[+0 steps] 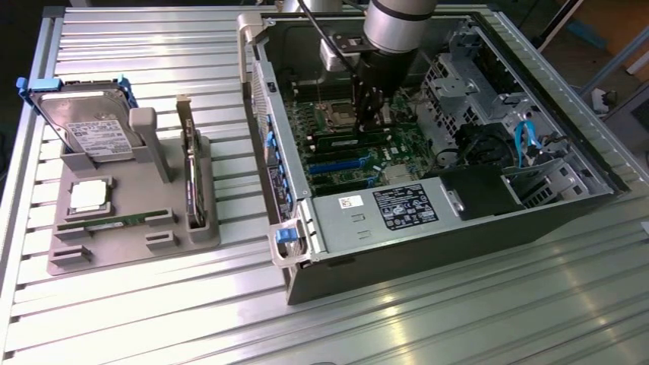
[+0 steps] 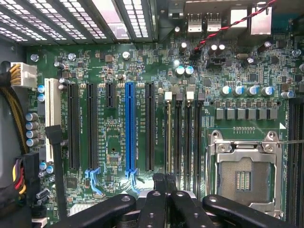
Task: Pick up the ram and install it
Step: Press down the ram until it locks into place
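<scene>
Ram (image 2: pixel 168 137) — slotted, beneath closed jaws

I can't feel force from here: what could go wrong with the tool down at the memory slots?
The ram stands edge-on in a slot under the shut tool; an uneven push could leave it tilted. The open CPU socket lies close beside; a sideways slip could hit its contacts.
</scene>
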`<state>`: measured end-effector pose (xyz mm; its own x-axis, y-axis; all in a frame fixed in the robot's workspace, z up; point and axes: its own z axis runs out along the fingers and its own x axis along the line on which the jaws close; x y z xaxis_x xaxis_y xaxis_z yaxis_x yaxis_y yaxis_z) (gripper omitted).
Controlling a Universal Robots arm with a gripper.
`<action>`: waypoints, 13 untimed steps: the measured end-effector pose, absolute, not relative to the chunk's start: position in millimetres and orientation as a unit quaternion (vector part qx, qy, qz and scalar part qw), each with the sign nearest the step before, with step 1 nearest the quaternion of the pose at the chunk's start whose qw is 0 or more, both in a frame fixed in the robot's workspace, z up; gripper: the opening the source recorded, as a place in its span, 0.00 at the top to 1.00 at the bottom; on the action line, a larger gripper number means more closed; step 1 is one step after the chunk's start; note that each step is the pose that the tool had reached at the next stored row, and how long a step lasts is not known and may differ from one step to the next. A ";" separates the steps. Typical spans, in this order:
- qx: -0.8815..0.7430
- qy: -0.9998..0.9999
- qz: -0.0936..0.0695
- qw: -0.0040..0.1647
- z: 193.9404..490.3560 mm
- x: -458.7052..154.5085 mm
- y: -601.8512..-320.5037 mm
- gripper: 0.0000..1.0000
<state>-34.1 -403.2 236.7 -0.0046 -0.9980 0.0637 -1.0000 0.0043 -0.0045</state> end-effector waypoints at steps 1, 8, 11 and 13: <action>0.705 -0.708 0.024 0.021 236.4 -34.1 -403.2 0.89; 0.705 -0.708 0.024 0.021 232.9 -34.5 -403.2 0.89; 0.705 -0.708 0.024 0.021 232.3 -34.6 -403.2 0.89; 0.705 -0.708 0.024 0.021 232.2 -34.6 -403.2 0.89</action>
<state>-34.6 -403.2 232.2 -0.0047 -0.9979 0.0639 -1.0000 0.0044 -0.0045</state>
